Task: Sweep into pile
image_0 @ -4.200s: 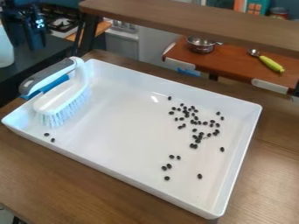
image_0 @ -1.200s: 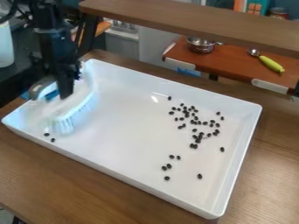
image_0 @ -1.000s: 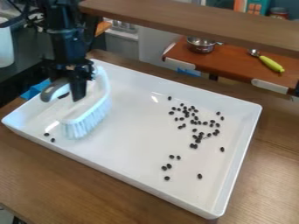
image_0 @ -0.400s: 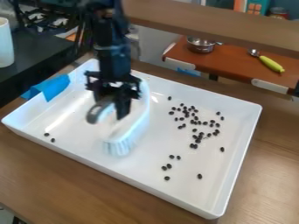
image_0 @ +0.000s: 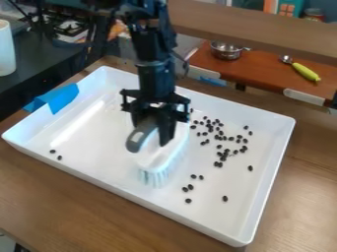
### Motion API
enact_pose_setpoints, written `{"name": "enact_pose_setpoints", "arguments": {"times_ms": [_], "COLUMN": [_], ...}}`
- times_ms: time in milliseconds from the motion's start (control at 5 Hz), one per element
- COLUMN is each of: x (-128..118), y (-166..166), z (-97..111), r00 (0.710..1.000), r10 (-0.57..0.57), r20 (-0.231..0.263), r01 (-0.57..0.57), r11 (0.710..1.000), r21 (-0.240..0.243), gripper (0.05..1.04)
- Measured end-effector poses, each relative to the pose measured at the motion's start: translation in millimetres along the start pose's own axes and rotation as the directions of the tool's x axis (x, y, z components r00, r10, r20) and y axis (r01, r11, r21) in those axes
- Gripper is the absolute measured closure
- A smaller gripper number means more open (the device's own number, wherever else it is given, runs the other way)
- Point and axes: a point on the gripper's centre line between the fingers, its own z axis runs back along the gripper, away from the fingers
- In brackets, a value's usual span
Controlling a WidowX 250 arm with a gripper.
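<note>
With my pincer (image_0: 152, 134) clamped on the brush (image_0: 160, 156) by its grey handle (image_0: 137, 140), bristles (image_0: 154, 178) down, I can probably herd the dark beans (image_0: 219, 164) toward the tray's (image_0: 99, 160) right edge.

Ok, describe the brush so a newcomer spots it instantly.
On the wooden table sits a wide white tray. Near its middle, the black pincer holds a white brush by its gray handle. Its pale bristles and large body set it apart from the tiny dark beans.
</note>
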Motion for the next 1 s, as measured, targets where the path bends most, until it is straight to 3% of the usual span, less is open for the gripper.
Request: {"name": "enact_pose_setpoints", "arguments": {"times_ms": [600,800,1000], "x": [-6,-4,-7], "y": [-69,-77,-73], "z": [-11,-12,-6], "r00": [1.000,1.000,1.000], "r10": [0.010,-0.007,-0.011], "r20": [-0.003,0.014,-0.004], "r01": [-0.010,0.008,0.011], "r11": [0.999,0.999,0.997], "r21": [-0.044,-0.049,-0.081], "gripper": [0.592,0.592,0.592]}}
